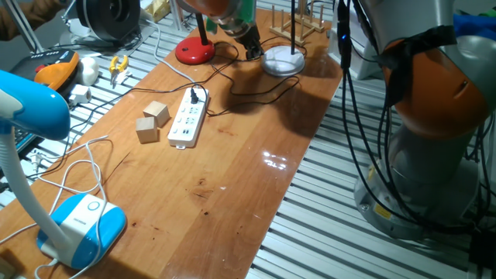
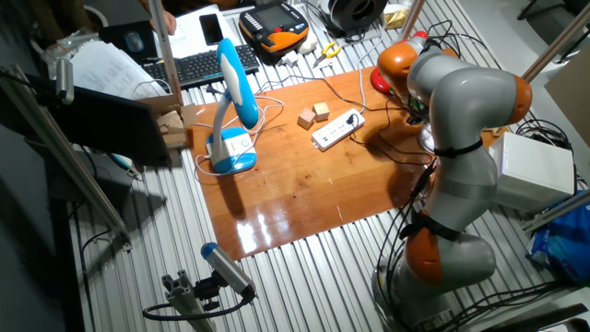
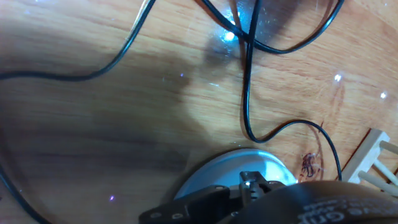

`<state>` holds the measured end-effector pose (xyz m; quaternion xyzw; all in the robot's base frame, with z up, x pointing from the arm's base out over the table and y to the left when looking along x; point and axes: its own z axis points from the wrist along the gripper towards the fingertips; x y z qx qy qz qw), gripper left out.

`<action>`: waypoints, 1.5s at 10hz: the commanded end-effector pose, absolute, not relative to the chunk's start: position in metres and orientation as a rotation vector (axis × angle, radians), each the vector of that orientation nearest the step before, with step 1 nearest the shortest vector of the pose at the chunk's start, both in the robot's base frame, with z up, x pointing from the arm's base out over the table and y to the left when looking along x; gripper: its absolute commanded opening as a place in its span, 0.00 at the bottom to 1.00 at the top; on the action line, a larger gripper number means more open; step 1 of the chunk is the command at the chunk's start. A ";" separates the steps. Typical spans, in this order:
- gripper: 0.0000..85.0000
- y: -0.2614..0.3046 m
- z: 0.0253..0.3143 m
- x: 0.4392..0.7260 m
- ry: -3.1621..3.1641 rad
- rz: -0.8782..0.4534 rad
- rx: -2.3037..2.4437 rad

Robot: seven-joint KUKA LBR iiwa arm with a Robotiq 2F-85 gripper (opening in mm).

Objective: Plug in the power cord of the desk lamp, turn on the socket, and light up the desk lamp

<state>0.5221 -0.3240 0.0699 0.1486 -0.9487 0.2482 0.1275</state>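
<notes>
The power cord (image 1: 256, 91) lies looped near the white lamp base (image 1: 283, 60), its plug already in the socket (image 1: 188, 122); thin, limp, light, best gripped at the plug; gripper (image 1: 252, 48) shut and empty.

Open tabletop (image 1: 232, 186) beside the socket (image 1: 188, 118); black power cord (image 1: 256, 93) loops crowding the far end.

A robotics lab or workshop: a wooden table (image 2: 304, 198) on aluminium rails (image 2: 138, 277), the orange-and-grey arm (image 2: 461, 138) at its right, a teach pendant (image 2: 274, 25), keyboard (image 2: 198, 65) and pliers (image 1: 118, 67) at the far side
</notes>
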 end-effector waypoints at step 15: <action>0.00 -0.321 0.072 0.524 -2.730 0.697 0.194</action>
